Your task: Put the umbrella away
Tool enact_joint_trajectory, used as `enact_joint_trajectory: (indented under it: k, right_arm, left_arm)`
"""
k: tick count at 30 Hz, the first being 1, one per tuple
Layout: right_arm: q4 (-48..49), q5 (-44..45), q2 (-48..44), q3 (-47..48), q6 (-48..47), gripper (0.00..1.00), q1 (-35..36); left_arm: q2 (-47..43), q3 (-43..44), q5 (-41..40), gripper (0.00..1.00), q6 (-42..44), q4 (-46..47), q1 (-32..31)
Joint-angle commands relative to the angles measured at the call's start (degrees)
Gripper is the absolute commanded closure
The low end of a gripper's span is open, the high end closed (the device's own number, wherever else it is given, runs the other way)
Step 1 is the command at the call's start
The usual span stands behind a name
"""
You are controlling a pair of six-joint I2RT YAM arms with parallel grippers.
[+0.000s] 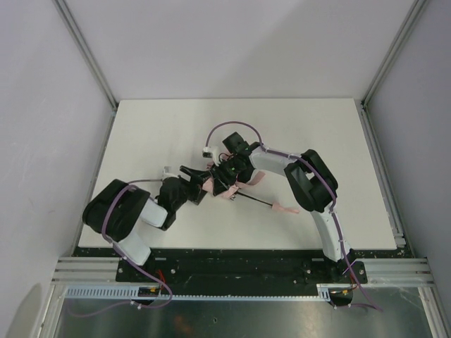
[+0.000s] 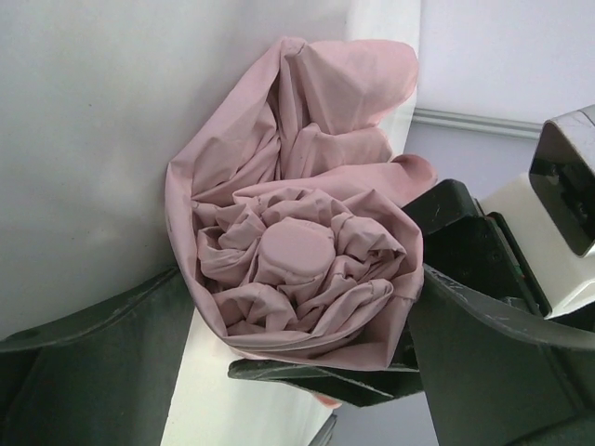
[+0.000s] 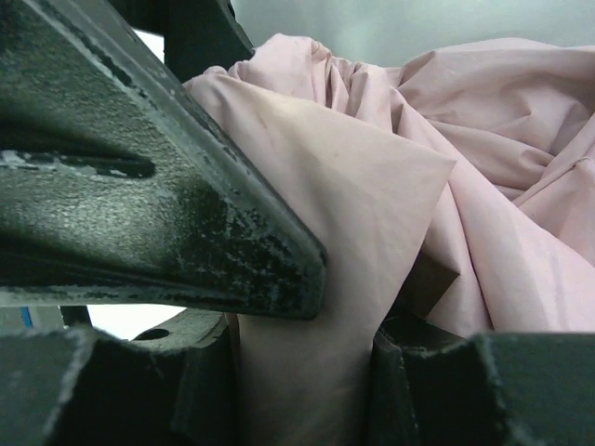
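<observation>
Top external view: the umbrella [image 1: 252,179] lies on the white table [image 1: 176,127], about midway between its left and right edges and closer to the near edge than to the far one. Its black shaft [image 1: 257,202] slants toward the near right corner and ends in the pink handle [image 1: 285,209]. The left gripper [image 1: 199,179] has its jaws wide apart, one finger [image 2: 93,362] on each side of the bunched canopy (seen end-on in the left wrist view). The right gripper [image 1: 224,174], just beside it, is clamped on a fold of the pink fabric.
</observation>
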Motion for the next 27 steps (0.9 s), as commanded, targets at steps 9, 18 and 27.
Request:
enact_joint_trajectory:
  k: [9, 18, 27]
  right_arm:
    - [-10.92, 4.6, 5.54, -6.12, -1.27, 1.0, 2.53]
    - [-4.05, 10.74, -1.12, -9.38, 4.65, 0.91, 2.54]
    - [-2.47, 19.9, -20.31, -13.14, 16.34, 0.33, 1.44]
  left_arm:
    - [4.38, 1.47, -11.12, 0.48, -0.23, -1.71, -2.56]
    - [3.15, 1.4, -8.92, 0.91, 4.21, -2.07, -1.25]
    - [1.12, 0.94, -0.61, 1.0, 9.69, -2.5, 0.01]
